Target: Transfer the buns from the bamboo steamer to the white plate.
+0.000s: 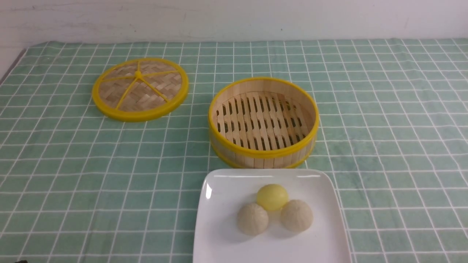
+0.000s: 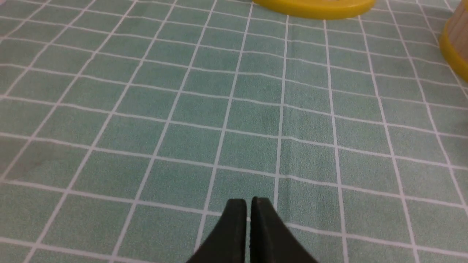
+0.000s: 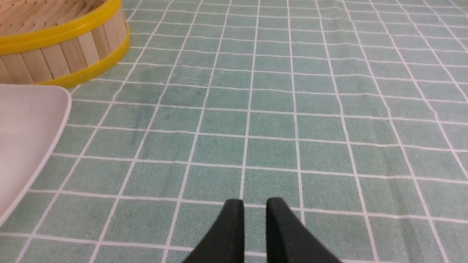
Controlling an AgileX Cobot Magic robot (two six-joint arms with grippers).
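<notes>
Three buns sit huddled on the white plate [image 1: 226,190] at the table's near edge: a smooth pale yellow bun [image 1: 272,196] and two cream-beige pleated buns [image 1: 252,218] [image 1: 296,215]. Just behind the plate, the bamboo steamer [image 1: 261,153] shows only its slotted floor, with nothing in it. Neither gripper appears in the front view. My left gripper [image 2: 249,204] hovers over bare cloth, its fingers together. My right gripper [image 3: 255,206] is also over bare cloth, with only a narrow slit between its fingers and nothing held; the plate [image 3: 25,124] and steamer [image 3: 62,51] lie off to its side.
The flat woven lid [image 1: 140,88] with its yellow rim lies on the green checked cloth at the back left, apart from the steamer. In the left wrist view the lid's edge [image 2: 314,9] and the steamer's wall [image 2: 457,40] show far ahead. A white wall bounds the table's far side.
</notes>
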